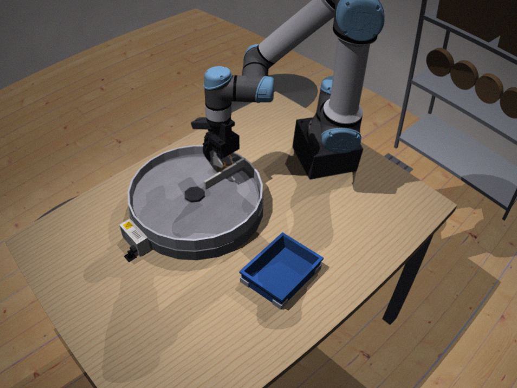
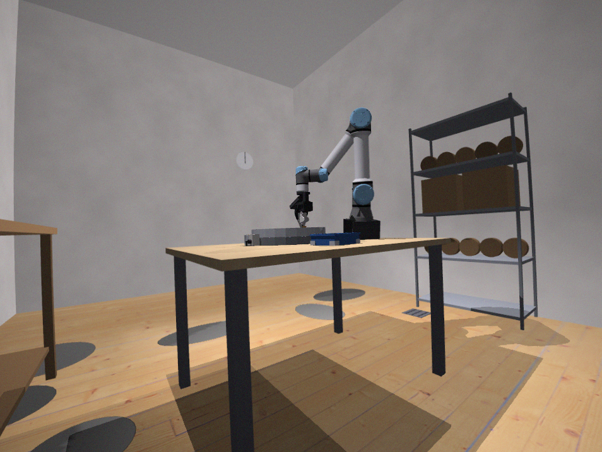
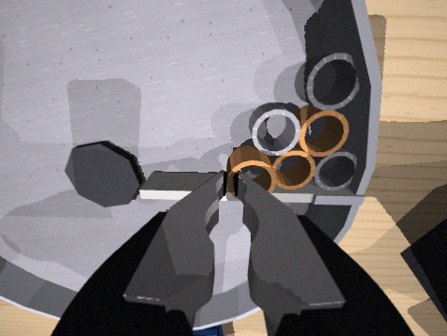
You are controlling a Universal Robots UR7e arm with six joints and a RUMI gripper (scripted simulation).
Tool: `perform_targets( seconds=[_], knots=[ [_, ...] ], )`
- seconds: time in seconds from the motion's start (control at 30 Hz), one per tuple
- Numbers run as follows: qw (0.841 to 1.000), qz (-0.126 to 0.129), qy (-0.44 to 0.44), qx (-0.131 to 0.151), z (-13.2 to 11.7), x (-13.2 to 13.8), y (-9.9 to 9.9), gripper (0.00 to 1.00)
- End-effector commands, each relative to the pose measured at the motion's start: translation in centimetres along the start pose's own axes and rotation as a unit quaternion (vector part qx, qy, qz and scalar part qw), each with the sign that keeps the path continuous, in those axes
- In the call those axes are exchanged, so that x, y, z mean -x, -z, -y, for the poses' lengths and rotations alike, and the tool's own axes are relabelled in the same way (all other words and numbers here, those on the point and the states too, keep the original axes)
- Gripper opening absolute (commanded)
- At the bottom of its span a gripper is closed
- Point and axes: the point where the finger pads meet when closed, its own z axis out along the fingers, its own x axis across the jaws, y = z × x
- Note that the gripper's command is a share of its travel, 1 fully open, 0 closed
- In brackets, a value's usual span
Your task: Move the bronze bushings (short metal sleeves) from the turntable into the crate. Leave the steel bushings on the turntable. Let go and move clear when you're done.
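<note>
My gripper (image 1: pixel 219 163) (image 2: pixel 303 222) (image 3: pixel 230 173) is shut on the wall of a bronze bushing (image 1: pixel 224 165) (image 2: pixel 303 226) (image 3: pixel 249 154). The bushing is raised a little and leans between the fingertips, near the turntable (image 1: pixel 158 217) (image 2: pixel 279 236) (image 3: pixel 164 56) bar. In the wrist view, a second bronze bushing (image 3: pixel 285 171) stands to its right and a third bronze bushing (image 3: pixel 319 142) stands farther back. A bright steel bushing (image 3: pixel 254 131) and two greyer steel bushings (image 3: pixel 321 85) (image 3: pixel 331 172) stand around them. The blue crate (image 1: pixel 280 275) (image 2: pixel 340 238) looks empty in the top view.
A raised bar (image 1: pixel 224 174) (image 3: pixel 164 193) runs from the dark hub (image 1: pixel 194 193) (image 3: pixel 103 175) towards the turntable's raised rim. A control box (image 1: pixel 134 238) sits on the turntable's outer side. The black arm base (image 1: pixel 327 154) stands behind and to the right of the turntable.
</note>
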Motion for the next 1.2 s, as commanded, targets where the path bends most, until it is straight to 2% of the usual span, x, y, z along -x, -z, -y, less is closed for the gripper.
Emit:
perform_targets(
  seconds=[0.0,0.17,0.3,1.17],
  knots=[
    [1.000,0.000,0.000,0.000,0.0,0.0,1.2,0.00],
    [1.000,0.000,0.000,0.000,0.0,0.0,3.5,0.00],
    [1.000,0.000,0.000,0.000,0.0,0.0,4.4,0.00],
    [1.000,0.000,0.000,0.000,0.0,0.0,4.5,0.00]
  ],
)
